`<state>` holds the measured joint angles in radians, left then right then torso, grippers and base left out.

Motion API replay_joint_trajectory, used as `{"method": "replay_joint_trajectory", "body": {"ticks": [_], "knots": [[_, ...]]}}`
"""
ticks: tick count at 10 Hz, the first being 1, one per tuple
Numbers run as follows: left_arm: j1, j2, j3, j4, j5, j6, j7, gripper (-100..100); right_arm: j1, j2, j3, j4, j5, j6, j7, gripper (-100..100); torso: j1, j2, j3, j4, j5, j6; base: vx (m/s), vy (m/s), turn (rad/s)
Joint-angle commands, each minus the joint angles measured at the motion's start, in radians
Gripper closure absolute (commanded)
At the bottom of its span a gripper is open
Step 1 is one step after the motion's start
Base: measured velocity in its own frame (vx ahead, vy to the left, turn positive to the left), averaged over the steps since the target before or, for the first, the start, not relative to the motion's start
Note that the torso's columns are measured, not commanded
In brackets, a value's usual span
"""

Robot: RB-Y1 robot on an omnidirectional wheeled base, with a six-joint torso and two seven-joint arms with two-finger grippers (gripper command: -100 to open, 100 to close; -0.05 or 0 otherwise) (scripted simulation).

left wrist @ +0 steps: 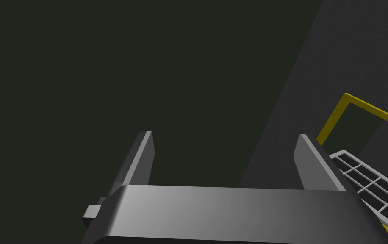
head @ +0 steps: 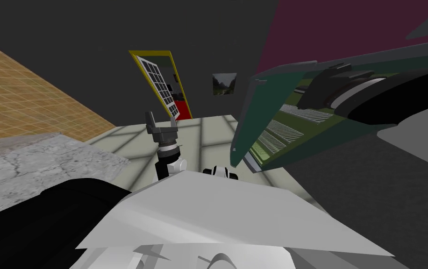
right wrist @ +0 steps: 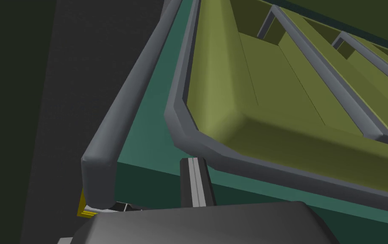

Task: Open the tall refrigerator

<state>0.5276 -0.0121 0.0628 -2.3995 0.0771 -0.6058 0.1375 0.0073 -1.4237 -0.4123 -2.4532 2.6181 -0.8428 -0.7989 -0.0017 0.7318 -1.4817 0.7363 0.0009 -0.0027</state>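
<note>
While the left end effector (left wrist: pixel 225 135) hangs spread, the right end effector (right wrist: pixel 194 163), pressed together, sits at the open refrigerator door (right wrist: pixel 153 127), beside its grey gasket (right wrist: pixel 176 123).

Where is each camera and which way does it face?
Head: on my head, steeply down at the open refrigerator door; left arm raised.
Left wrist: on the left hand, facing a dark wall and yellow-framed doorway; left jaws open.
Right wrist: on the right hand, close to the door's grey gasket; right jaws shut.
Shared: refrigerator door, head and right wrist; doorway, head and left wrist.
</note>
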Motion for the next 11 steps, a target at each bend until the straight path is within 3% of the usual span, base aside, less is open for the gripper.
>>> {"method": "replay_joint_trajectory", "body": {"ticks": [1,3,11], "knots": [[0.000,0.000,0.000,0.000,0.000,0.000,0.000,0,-0.008,0.022,-0.011,0.027,-0.001,-0.001,-0.005,-100,-0.008,0.004,0.003,0.001,-0.003,0.002,0.044,0.153,-0.042],[0.000,0.000,0.000,0.000,0.000,0.000,0.000,0,-0.015,0.042,-0.020,0.052,-0.005,0.001,-0.008,-100,0.004,0.005,0.005,0.001,0.000,0.002,0.068,0.217,-0.046],[0.000,0.000,0.000,0.000,0.000,0.000,0.000,0,-0.048,0.143,-0.068,0.176,-0.020,0.007,-0.022,-100,0.001,0.009,0.007,0.003,-0.001,0.003,0.051,0.203,-0.038]]}}
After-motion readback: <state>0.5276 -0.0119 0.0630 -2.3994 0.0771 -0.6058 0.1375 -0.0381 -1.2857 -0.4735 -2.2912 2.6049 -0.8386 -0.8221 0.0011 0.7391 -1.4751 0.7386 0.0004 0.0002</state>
